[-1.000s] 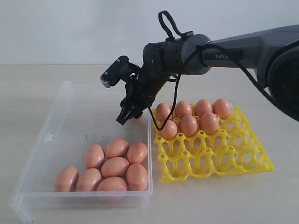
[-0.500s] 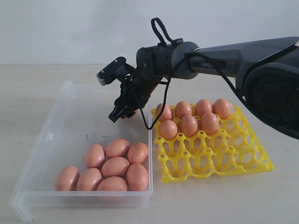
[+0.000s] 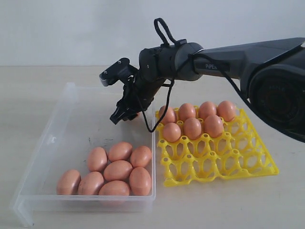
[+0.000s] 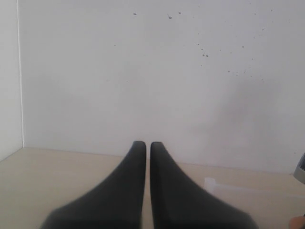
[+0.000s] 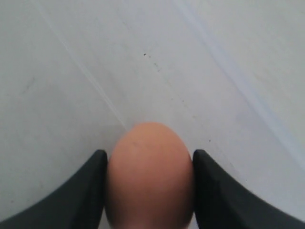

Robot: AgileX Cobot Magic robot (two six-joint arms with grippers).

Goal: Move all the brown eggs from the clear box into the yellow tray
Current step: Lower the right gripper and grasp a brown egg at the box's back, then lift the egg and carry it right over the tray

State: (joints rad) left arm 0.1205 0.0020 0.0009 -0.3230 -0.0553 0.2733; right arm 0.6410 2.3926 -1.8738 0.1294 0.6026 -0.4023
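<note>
Over the last second the right gripper (image 3: 121, 116) is moved only slightly over the clear box (image 3: 52, 143), at the corner just beside the yellow tray's far end. Its fingers are drawn in slightly, and they are now seen pinching one brown egg (image 5: 150, 176) from both sides. Whether it is lifted yet cannot be told. Seven eggs are seated in the tray, and eight more are left in the box beside the tray's near end, so an eighth transfer is judged begun. The left gripper (image 4: 147, 145) is held pressed together.
</note>
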